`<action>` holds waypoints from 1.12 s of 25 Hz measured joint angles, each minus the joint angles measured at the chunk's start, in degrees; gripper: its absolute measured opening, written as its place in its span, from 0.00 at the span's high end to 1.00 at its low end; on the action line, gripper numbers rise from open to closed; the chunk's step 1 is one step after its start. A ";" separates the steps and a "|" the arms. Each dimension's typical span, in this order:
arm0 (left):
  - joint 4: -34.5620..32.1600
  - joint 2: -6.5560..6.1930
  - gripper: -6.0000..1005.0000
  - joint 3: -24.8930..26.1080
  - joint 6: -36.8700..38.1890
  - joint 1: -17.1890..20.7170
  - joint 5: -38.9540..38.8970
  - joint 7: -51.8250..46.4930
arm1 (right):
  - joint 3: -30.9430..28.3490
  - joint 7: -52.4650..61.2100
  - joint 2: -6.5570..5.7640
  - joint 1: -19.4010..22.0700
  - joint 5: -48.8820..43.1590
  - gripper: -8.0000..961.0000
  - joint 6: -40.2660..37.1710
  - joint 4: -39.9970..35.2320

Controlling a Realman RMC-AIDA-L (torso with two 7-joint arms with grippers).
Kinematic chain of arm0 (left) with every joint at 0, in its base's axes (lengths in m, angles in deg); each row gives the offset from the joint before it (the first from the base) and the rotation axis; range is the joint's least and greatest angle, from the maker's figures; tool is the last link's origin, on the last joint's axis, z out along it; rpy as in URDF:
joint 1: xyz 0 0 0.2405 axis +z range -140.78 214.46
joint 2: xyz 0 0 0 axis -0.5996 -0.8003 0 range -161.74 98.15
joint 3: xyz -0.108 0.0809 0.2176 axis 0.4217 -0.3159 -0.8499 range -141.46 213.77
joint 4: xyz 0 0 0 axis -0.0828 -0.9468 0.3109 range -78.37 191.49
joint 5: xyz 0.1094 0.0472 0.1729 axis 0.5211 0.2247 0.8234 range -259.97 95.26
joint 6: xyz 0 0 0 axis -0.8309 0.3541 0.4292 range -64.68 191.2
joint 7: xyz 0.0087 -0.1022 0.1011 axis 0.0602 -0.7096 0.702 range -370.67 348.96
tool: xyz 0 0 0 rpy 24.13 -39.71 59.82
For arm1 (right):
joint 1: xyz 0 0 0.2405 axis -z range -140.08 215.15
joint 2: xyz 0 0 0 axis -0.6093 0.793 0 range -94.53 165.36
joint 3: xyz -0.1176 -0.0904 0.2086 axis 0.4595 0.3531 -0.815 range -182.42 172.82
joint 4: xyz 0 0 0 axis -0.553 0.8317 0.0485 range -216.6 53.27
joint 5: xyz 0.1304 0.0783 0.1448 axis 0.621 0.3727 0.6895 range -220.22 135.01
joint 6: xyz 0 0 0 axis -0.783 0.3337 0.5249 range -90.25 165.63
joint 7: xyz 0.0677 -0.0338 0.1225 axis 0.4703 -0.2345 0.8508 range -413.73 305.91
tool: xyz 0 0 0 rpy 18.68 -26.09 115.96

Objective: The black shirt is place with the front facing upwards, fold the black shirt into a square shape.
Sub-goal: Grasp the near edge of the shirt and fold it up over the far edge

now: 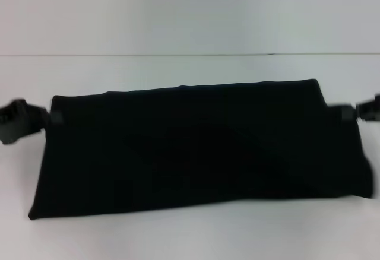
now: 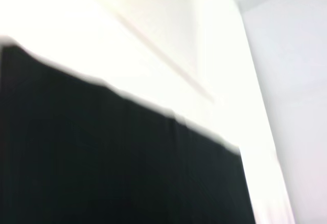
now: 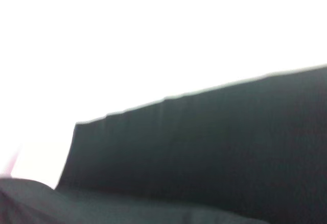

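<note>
The black shirt (image 1: 196, 147) is held up over the middle of the white table (image 1: 178, 236) as a wide folded band, with no lettering showing. My left gripper (image 1: 52, 118) is at the shirt's left edge near the far corner, shut on the cloth. At the right edge, near the far corner, my right gripper (image 1: 347, 113) is also shut on the cloth. Both wrist views are filled with the black shirt (image 2: 102, 168) (image 3: 214, 147) seen close up, its straight edge against the white table. Neither wrist view shows its own fingers.
The table's far edge (image 1: 190, 54) runs across the head view behind the shirt. Bare white tabletop surrounds the shirt on every side.
</note>
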 joint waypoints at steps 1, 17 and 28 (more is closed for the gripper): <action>0.05 0.24 0.96 0.74 -1.32 0.11 -0.59 0.06 | -0.02 0.22 0.48 -0.04 1.58 0.94 2.40 0.32; 2.76 5.34 0.96 1.11 -20.62 -3.11 -7.35 7.11 | 0.68 -5.58 6.98 -3.70 8.65 0.94 26.63 2.86; 2.85 9.98 0.96 0.76 -32.32 -5.76 -7.40 12.93 | 3.74 -9.23 10.57 -6.46 8.88 0.94 42.29 3.83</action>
